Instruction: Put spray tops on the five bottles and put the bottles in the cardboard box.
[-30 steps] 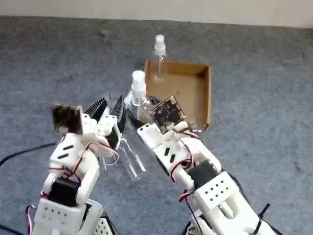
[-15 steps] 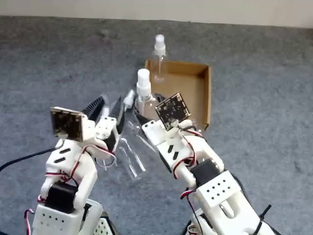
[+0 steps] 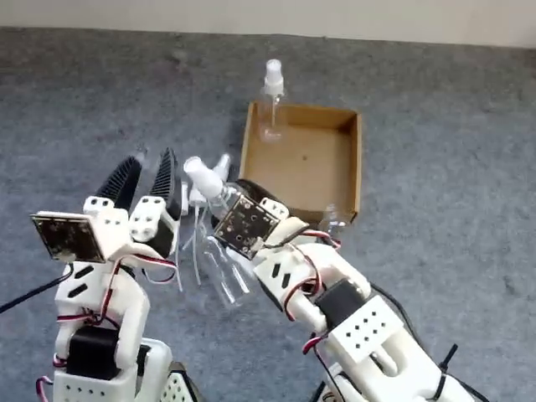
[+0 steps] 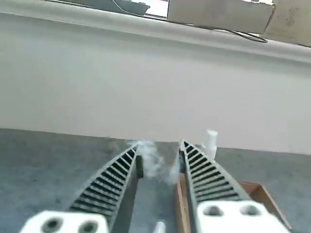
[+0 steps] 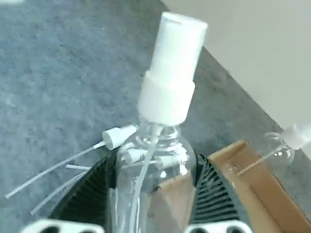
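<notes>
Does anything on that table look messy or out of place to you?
Slightly. Loose spray tops with their thin tubes lie scattered on the grey surface, and a clear bottle lies on its side beside them. The capped bottle clamped in the right gripper leans sideways rather than standing upright.

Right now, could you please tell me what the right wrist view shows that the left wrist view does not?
Right wrist view: the right gripper shut on a clear bottle wearing a white spray top, with loose spray tops lying on the carpet beyond it. Left wrist view: the left gripper, open, aimed toward the pale wall. Shared: part of the cardboard box and the capped bottle standing by its far edge.
</notes>
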Motion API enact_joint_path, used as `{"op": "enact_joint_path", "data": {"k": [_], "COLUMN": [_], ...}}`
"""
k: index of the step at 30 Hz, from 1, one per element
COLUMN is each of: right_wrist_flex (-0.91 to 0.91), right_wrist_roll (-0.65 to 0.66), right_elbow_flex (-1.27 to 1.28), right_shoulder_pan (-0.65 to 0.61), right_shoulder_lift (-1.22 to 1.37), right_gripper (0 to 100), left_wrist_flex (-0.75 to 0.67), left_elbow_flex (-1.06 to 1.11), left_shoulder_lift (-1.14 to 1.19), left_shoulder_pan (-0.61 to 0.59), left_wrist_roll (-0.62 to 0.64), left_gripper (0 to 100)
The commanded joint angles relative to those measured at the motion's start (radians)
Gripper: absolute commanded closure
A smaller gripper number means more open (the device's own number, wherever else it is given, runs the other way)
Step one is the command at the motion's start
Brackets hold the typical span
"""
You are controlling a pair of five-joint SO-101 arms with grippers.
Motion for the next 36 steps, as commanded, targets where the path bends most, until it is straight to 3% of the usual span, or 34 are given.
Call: {"op": "enact_joint_path", "data": {"k": [1,7,13,21,31,36], "right_wrist_flex": [-0.001,-0.001,-0.001,-0.001,-0.002,0.105], "right_wrist_roll": [0.012,0.011,0.008,-0.124,-0.133,-0.301], "right_elbow_flex": [-0.008,-0.010,-0.010,-0.044,-0.108,-0.367], "right_shoulder_pan": [-0.012,-0.010,-0.005,0.130,0.183,0.318], "right_shoulder_lift": [-0.030,-0.030,-0.030,-0.028,-0.019,0.068], "right_gripper": [99.5,99.5,99.5,99.5,99.5,99.5], "left_wrist_flex": [-0.037,-0.037,-0.098,-0.103,-0.084,-0.064], "left_elbow_flex": [-0.024,-0.018,0.093,0.108,0.108,0.127], "left_shoulder_lift": [0.001,0.001,0.001,-0.002,0.001,0.002], "left_shoulder_pan": [-0.019,-0.013,0.134,0.140,0.145,0.203], "left_wrist_roll": [0.021,0.021,-0.054,-0.057,-0.060,-0.104], "left_gripper": [89,89,89,89,89,89]}}
